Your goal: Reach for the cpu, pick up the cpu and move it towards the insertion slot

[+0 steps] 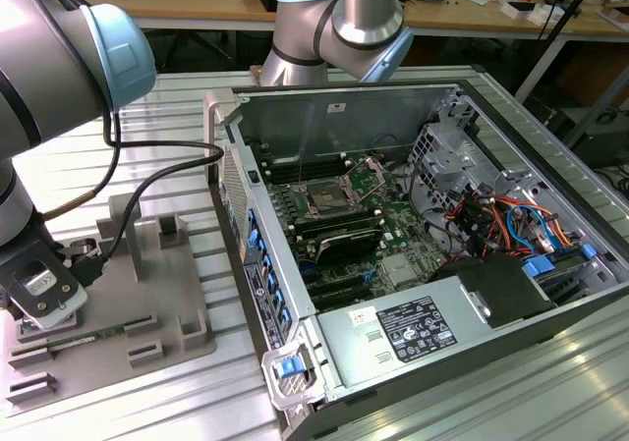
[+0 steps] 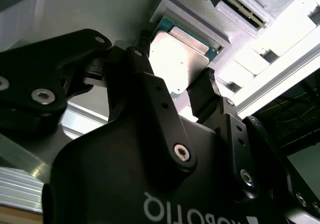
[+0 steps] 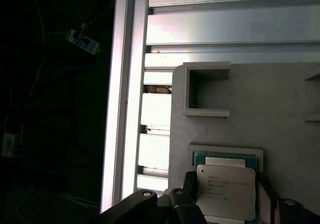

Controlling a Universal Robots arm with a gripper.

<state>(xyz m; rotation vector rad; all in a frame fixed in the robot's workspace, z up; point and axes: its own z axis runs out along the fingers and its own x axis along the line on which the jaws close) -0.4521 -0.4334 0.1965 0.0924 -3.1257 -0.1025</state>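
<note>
The cpu (image 1: 43, 286) is a flat silvery square with a thin green rim. It lies at the shallow framed recess of the grey plastic fixture (image 1: 147, 264), at the exterior view's left. My gripper (image 1: 44, 302) hangs right over it. In both wrist views the black fingers (image 2: 202, 89) press against two opposite edges of the cpu (image 2: 180, 52), so the gripper (image 3: 227, 190) is shut on the cpu (image 3: 225, 184). Whether the chip has left the recess I cannot tell. The insertion slot (image 1: 324, 200), with its silver frame and dark centre, sits on the green motherboard inside the open computer case.
The open case (image 1: 413, 107) stands at the exterior view's right, with cables (image 1: 501, 215), a drive cage and a power supply (image 1: 393, 328) inside. The fixture (image 3: 280, 109) has raised blocks and pockets. A black cable (image 1: 147, 166) runs along the arm. Ribbed aluminium table (image 1: 550, 382) lies below.
</note>
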